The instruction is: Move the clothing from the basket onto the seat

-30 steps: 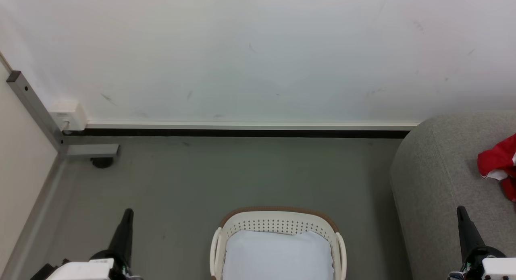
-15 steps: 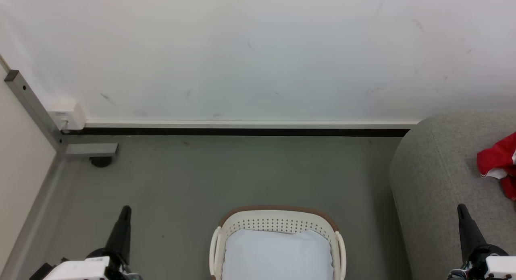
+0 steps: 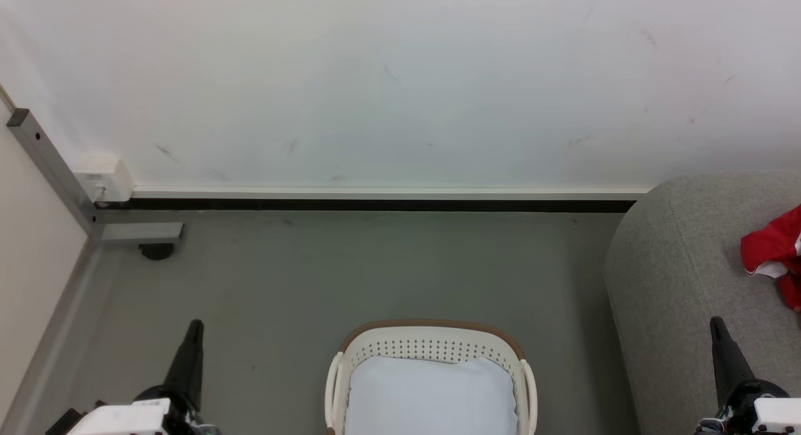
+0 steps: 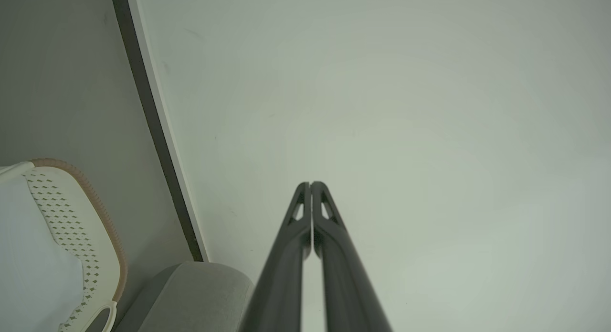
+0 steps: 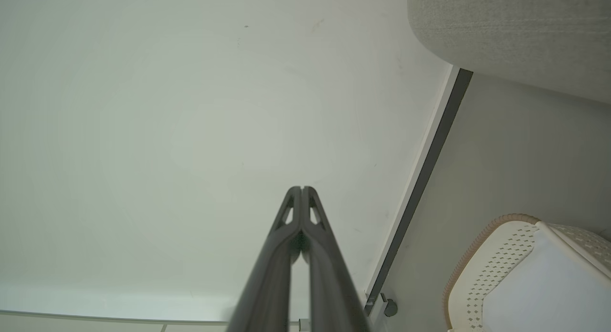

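Grey metal bracket (image 3: 141, 233) at the wall's foot, far left. Bright red clothing with white trim (image 3: 773, 247) lies crumpled on the light-grey fabric sofa (image 3: 676, 266), cut off by the view's edge, so I can't read its long axis. The cream perforated plastic basket (image 3: 432, 336) stands on the grey floor (image 3: 375, 272) and holds a flat white pad (image 3: 432, 397). Left gripper (image 4: 310, 185) and right gripper (image 5: 301, 188) both have their fingers pressed together.

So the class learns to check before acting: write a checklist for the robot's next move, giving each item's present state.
1. Left gripper shut, holding nothing: ok.
2. Right gripper shut, holding nothing: ok.
3. Red clothing lying on the sofa: ok.
4. Basket free of red clothing: cannot tell; a white pad shows inside, and the basket's near end is cut off.
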